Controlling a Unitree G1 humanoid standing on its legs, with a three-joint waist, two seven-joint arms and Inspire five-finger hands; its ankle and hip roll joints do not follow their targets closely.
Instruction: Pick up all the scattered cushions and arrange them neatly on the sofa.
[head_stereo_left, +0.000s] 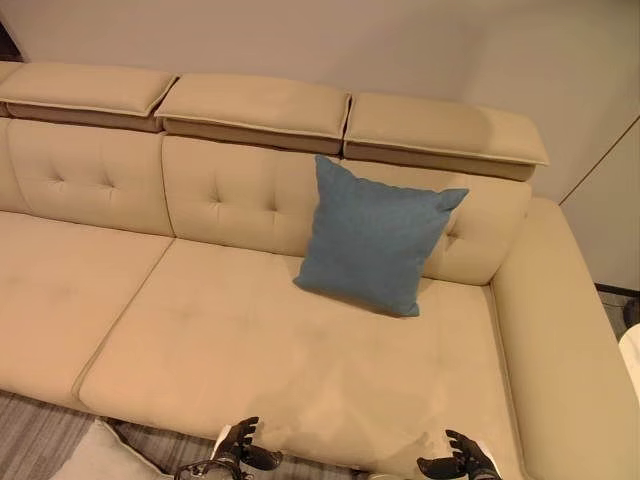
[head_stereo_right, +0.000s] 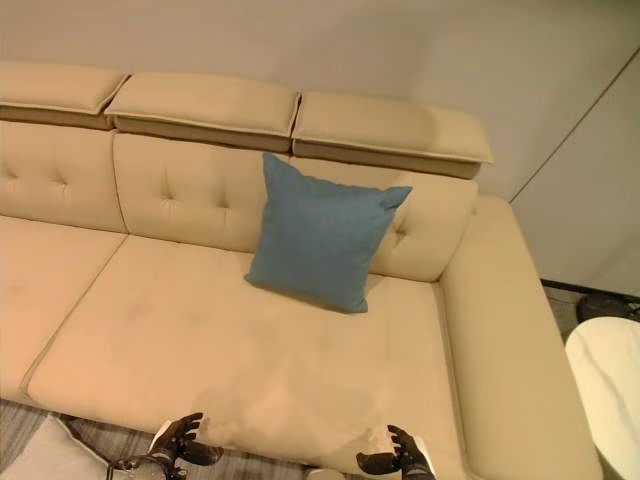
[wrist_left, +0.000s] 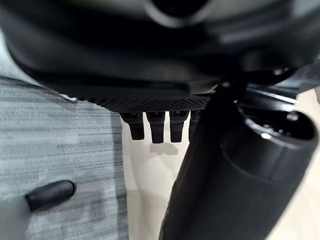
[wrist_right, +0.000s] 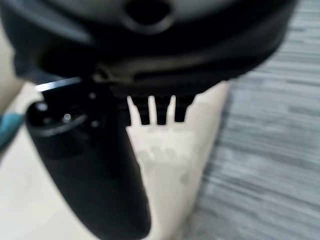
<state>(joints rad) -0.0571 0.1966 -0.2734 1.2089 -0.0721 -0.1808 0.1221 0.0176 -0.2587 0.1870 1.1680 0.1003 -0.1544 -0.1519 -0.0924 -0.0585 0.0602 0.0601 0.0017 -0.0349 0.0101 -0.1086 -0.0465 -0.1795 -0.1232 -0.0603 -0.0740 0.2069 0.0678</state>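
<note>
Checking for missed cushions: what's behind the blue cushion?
The blue cushion leans against the sofa backrest; tufted beige upholstery shows around it. Anything directly behind it is covered.

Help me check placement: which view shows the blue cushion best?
The left eye view: the blue cushion shows whole, leaning against the sofa backrest. The right eye view shows it equally whole. The right wrist view catches a teal sliver at its edge.

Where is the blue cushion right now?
The blue cushion stands on the sofa's seat, leaning against the tufted backrest towards the robot's right, near the sofa's right armrest; neither hand holds it.
</note>
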